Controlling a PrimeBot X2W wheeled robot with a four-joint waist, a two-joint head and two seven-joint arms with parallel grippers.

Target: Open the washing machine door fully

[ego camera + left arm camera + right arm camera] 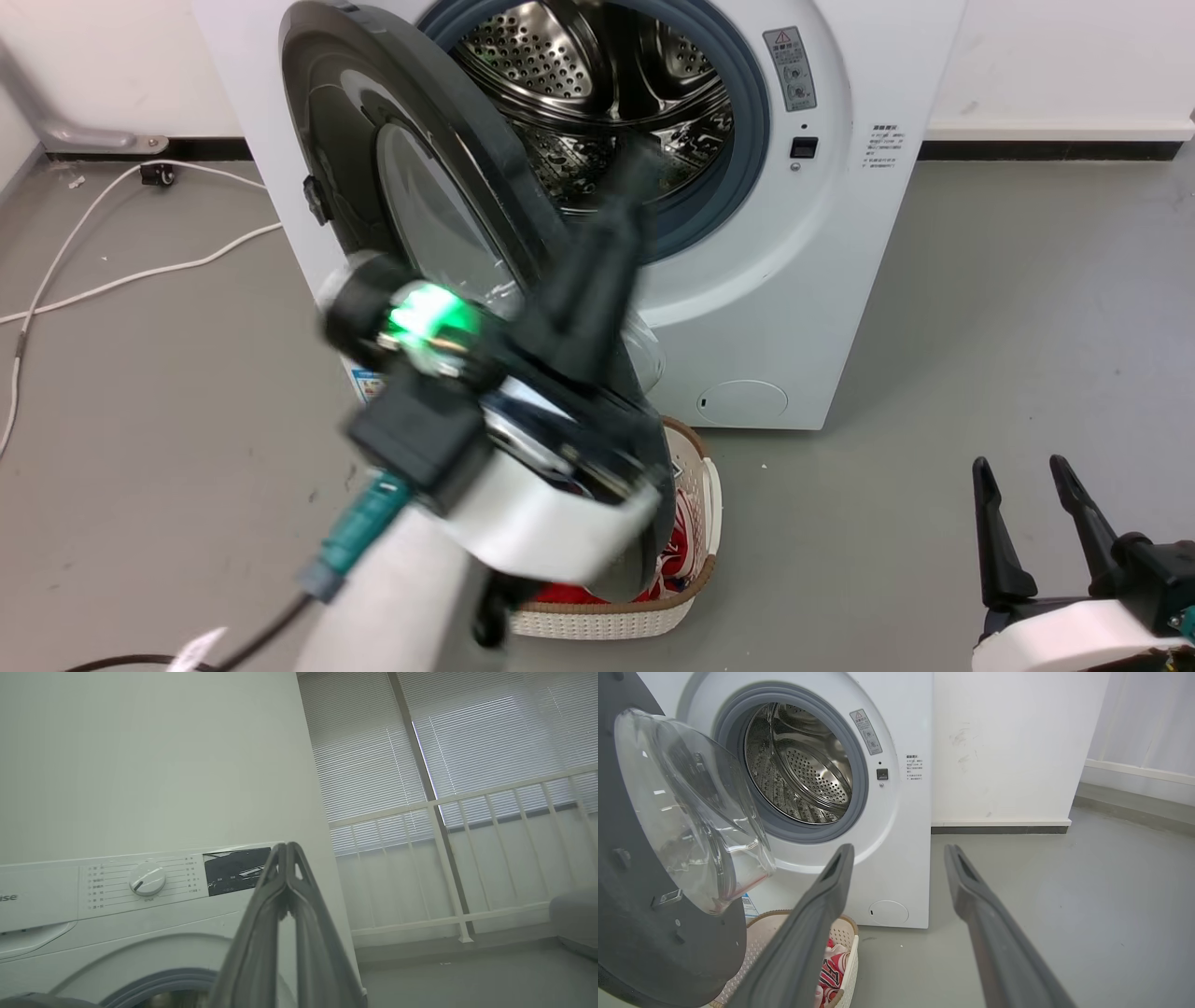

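Door (341,140), large round glossy black w/ clear glass bowl, hangs part-open at 9 o'clock of big white front-loading washer (794,308). Left tool (285,851) clenched on nothing; right tool (1019,467) released, low at 4 o'clock.

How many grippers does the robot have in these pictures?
2. The left gripper, shut, is raised beside the open washing machine door, in front of the drum. The right gripper, open, hangs low at the right above the floor.
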